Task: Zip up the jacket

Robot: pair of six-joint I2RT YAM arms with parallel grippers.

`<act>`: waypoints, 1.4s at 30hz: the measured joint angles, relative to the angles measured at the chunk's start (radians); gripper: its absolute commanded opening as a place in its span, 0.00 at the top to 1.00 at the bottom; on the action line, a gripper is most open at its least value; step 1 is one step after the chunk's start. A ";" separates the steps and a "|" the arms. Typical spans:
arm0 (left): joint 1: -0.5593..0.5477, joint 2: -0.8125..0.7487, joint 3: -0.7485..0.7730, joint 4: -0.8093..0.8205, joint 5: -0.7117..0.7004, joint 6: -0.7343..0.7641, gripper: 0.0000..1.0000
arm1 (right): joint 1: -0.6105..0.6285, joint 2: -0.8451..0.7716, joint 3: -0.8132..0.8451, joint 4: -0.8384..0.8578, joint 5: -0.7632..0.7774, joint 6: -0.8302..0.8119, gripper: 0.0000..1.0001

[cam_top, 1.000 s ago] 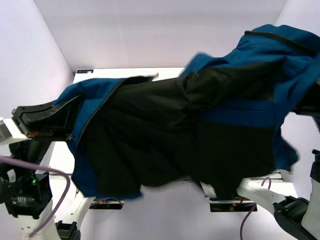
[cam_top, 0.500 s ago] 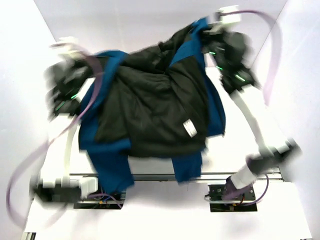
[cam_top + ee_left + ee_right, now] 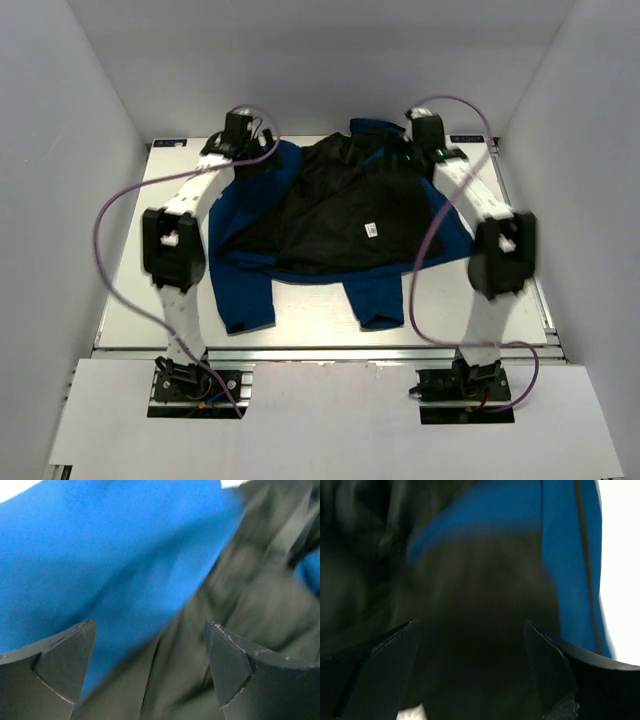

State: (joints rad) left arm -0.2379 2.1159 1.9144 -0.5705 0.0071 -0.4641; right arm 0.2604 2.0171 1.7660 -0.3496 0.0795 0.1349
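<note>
The jacket (image 3: 340, 215) lies spread on the table, unzipped, its black lining facing up with a small white label (image 3: 370, 230) and blue edges around it. Two blue sleeves (image 3: 240, 290) point toward the near edge. My left gripper (image 3: 250, 158) hovers over the jacket's far left corner. In the left wrist view it (image 3: 150, 650) stands open over blue fabric (image 3: 100, 555) and black lining (image 3: 250, 580), holding nothing. My right gripper (image 3: 420, 150) is over the far right corner. The right wrist view shows it (image 3: 470, 655) open above black lining (image 3: 480, 605).
The white table (image 3: 130, 300) shows on both sides of the jacket and along the near edge. Both arms reach along the jacket's sides, with purple cables (image 3: 110, 210) looping outward. White walls close in the left, right and far sides.
The arms were swinging the jacket in the air. Now it lies spread on the table at the far side, and both grippers have opened and let go of it.
</note>
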 measured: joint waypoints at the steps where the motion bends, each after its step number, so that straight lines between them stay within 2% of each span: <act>1: 0.005 -0.085 -0.107 -0.007 -0.004 -0.008 0.02 | 0.002 -0.098 -0.116 0.008 0.000 0.018 0.11; 3: 0.009 -0.279 -0.322 0.015 0.008 -0.035 0.02 | 0.008 -0.335 -0.349 0.017 -0.011 0.058 0.11; 7: 0.005 -0.703 -0.691 0.064 0.033 -0.113 0.02 | 0.041 -0.731 -0.697 0.075 -0.066 0.151 0.10; 11: -0.002 -1.023 -0.981 0.082 0.063 -0.206 0.02 | 0.127 -0.918 -0.972 0.100 -0.169 0.242 0.11; 13: -0.003 -1.086 -1.094 0.064 0.090 -0.245 0.02 | 0.170 -0.923 -1.072 0.105 -0.218 0.280 0.11; 16: -0.003 -1.085 -1.252 0.058 0.114 -0.298 0.02 | 0.197 -0.907 -1.181 0.093 -0.255 0.322 0.10; 20: -0.003 -1.048 -1.397 0.034 0.129 -0.367 0.02 | 0.198 -0.864 -1.202 0.097 -0.259 0.356 0.11; 23: -0.003 -1.003 -1.416 0.055 0.127 -0.405 0.02 | 0.198 -0.801 -1.206 0.144 -0.259 0.386 0.11; 28: 0.008 -0.840 -1.314 0.051 0.091 -0.468 0.02 | 0.193 -0.676 -1.181 0.224 -0.267 0.445 0.11; 30: 0.050 -0.754 -1.262 0.063 0.100 -0.488 0.02 | 0.184 -0.610 -1.129 0.233 -0.272 0.463 0.11; 33: 0.177 -0.620 -1.181 0.093 0.187 -0.511 0.02 | 0.147 -0.497 -1.027 0.239 -0.281 0.474 0.11; 36: 0.286 -0.454 -1.017 0.076 0.269 -0.522 0.02 | 0.060 -0.401 -0.928 0.240 -0.295 0.478 0.11; 39: 0.322 -0.304 -0.829 0.068 0.290 -0.501 0.02 | -0.007 -0.320 -0.839 0.256 -0.274 0.457 0.11; 42: 0.327 -0.224 -0.707 0.108 0.272 -0.443 0.02 | -0.028 -0.270 -0.768 0.260 -0.211 0.417 0.11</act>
State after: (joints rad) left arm 0.0887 1.8923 1.2076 -0.4625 0.2787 -0.9066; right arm 0.2321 1.7473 0.9981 -0.0895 -0.1310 0.5514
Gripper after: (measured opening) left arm 0.978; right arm 0.891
